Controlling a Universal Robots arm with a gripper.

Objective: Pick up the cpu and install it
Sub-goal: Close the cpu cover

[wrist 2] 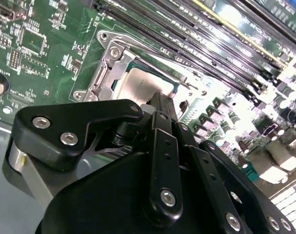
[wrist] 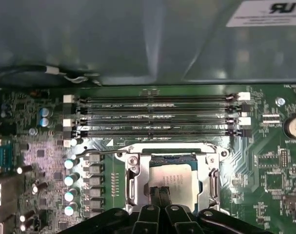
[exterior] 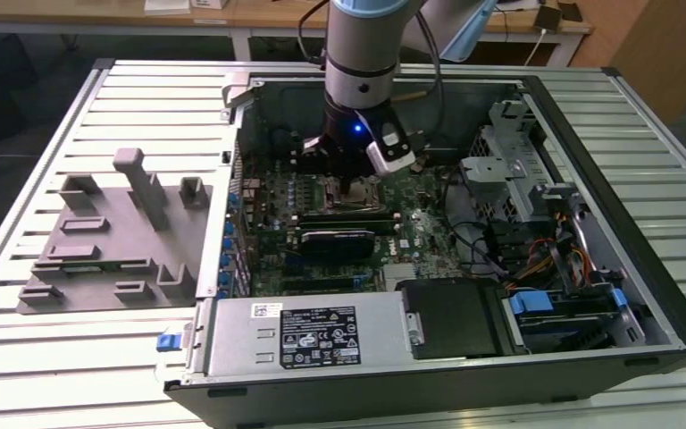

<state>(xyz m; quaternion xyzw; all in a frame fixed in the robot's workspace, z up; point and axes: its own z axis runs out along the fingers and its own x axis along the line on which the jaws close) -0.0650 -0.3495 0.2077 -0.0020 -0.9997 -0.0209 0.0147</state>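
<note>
1. The arm [exterior: 361, 63] reaches down into the open computer case [exterior: 665, 304], which lies on the slatted bench [exterior: 33, 179]. Its wrist is over the motherboard [exterior: 427, 223], toward the case's far edge.
2. The cpu [wrist: 179, 181] [wrist 2: 140, 85] lies flat, silvery top up, inside the metal socket frame [wrist: 133, 183] [wrist 2: 106, 73], just beside the empty memory slots [wrist: 157, 114].
3. The gripper [wrist: 160, 191] [wrist 2: 160, 100] is directly above the cpu's near edge. Its fingers are pressed together with nothing visible between them. Whether the tips touch the chip cannot be told.
4. Judgement: pick-up and placement look done, since the chip sits square in the socket and is not held.
5. Judgement: seating looks level in both wrist views. Whether the frame's retention is latched cannot be told.
6. The grey fixture block [exterior: 111, 241] sits on the bench at the exterior view's left, well apart from the gripper.
</note>
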